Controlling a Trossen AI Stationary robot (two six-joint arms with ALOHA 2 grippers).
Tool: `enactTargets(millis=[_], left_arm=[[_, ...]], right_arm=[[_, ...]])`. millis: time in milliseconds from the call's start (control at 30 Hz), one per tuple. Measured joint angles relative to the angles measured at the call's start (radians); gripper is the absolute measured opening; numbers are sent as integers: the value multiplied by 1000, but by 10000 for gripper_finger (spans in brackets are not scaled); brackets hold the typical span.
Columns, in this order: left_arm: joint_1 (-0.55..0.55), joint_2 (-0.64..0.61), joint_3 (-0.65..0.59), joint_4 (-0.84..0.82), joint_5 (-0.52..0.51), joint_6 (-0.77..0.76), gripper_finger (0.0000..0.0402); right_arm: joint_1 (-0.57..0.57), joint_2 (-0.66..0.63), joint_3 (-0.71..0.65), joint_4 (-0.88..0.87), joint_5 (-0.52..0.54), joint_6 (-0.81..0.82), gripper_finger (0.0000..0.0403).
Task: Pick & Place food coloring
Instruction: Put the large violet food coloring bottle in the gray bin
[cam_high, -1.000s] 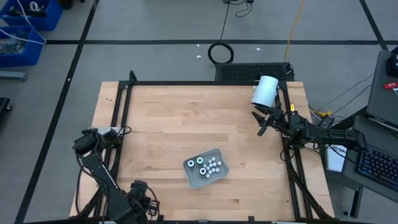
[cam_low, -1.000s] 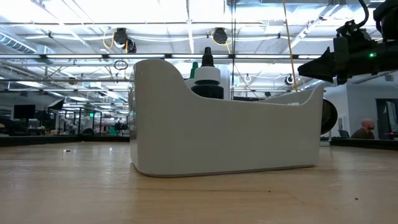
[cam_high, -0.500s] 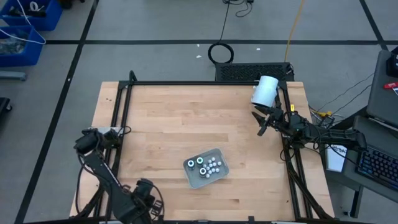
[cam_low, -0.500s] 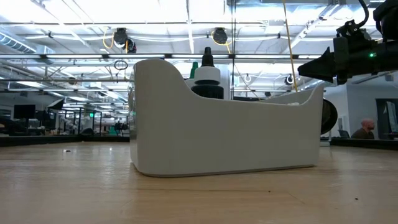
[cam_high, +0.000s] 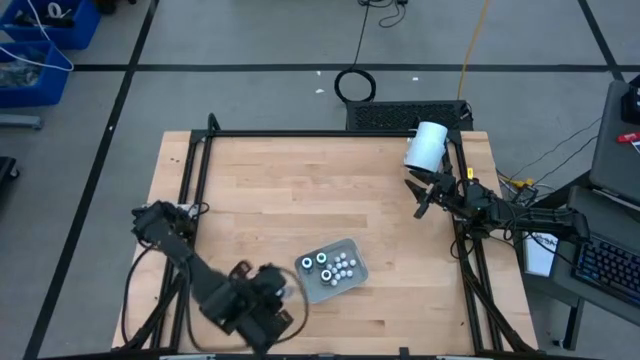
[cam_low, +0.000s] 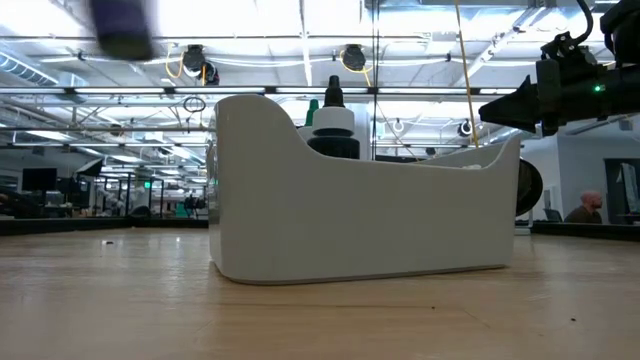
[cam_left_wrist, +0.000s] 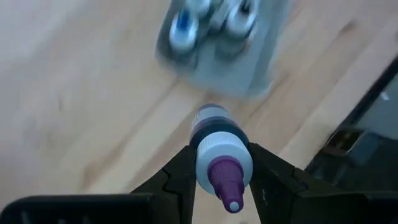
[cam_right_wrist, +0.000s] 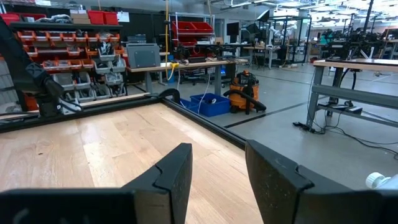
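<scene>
My left gripper (cam_left_wrist: 221, 154) is shut on one food coloring bottle (cam_left_wrist: 219, 134), dark-bodied with a white cap and a purple tip. It hovers over the wood just near-left of the grey tray (cam_high: 362, 272). The tray holds several more small bottles (cam_high: 335, 266). In the low view the tray (cam_low: 360, 215) shows a dark bottle with a pale top (cam_low: 333, 125) above its wall, and a dark blur (cam_low: 125, 25) at the upper left is the held bottle. My right gripper (cam_high: 422, 200) waits open at the table's right edge. My left gripper pinches the bottle's white cap (cam_left_wrist: 224, 163) between its two fingers, one on each side. The fingers come steeply from above. The bottle's dark body (cam_left_wrist: 214, 121) hangs below them, its purple tip up, clear of the table.
A big white cylinder (cam_high: 425, 147) lies at the far right corner, close to the right arm. A black frame (cam_high: 300, 133) runs along the table's edges. Bare wood (cam_high: 300, 190) lies between the tray and the far edge.
My left gripper has risen from the table's near-left edge and swung toward the tray, rolling as it went and carrying the bottle clear of the wood. The bottle has come into the low view's upper left as a blur.
</scene>
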Motion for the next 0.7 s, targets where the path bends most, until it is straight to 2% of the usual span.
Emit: enactTargets(millis=[133,400,533,700], left_arm=[[86,0,100,2,-40,191,124],[284,16,108,64,139,488,124],[322,33,107,99,183,568,124],[332,53,106,85,205,586,124]], right_arm=[[0,0,0,0,0,0,141],[0,0,0,0,0,0,141],[0,0,0,-2,0,0,141],[0,0,0,-1,0,0,141]])
